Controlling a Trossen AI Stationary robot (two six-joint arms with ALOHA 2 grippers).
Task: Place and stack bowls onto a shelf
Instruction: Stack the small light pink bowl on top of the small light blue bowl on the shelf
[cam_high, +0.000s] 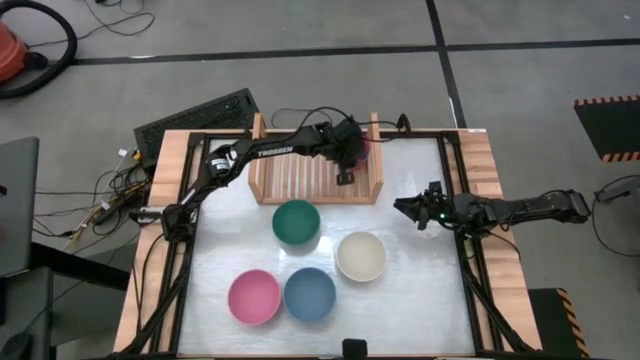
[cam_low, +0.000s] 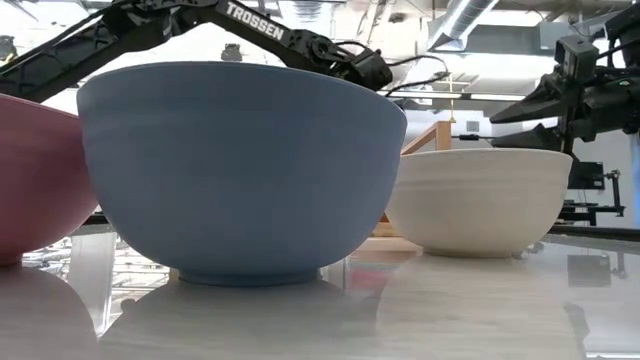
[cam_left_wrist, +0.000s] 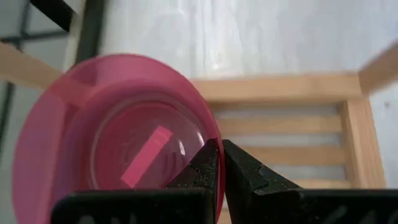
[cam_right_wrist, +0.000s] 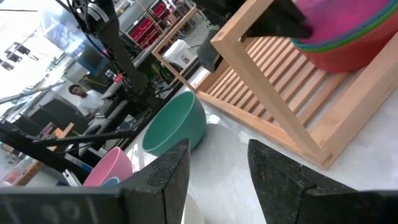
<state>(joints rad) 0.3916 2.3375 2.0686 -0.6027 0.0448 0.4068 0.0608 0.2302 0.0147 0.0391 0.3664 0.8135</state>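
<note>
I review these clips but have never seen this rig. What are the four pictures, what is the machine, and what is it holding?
Two dark robot arms work at a white table. One picture looks straight down, one looks level across the tabletop, and two come from cameras on the arms' wrists. The left gripper reaches over the wooden shelf, jaws shut on the rim of a magenta bowl that sits in a stack of small bowls there. The right gripper waits open near the table's right side. On the table stand teal, cream, pink and blue bowls.
</note>
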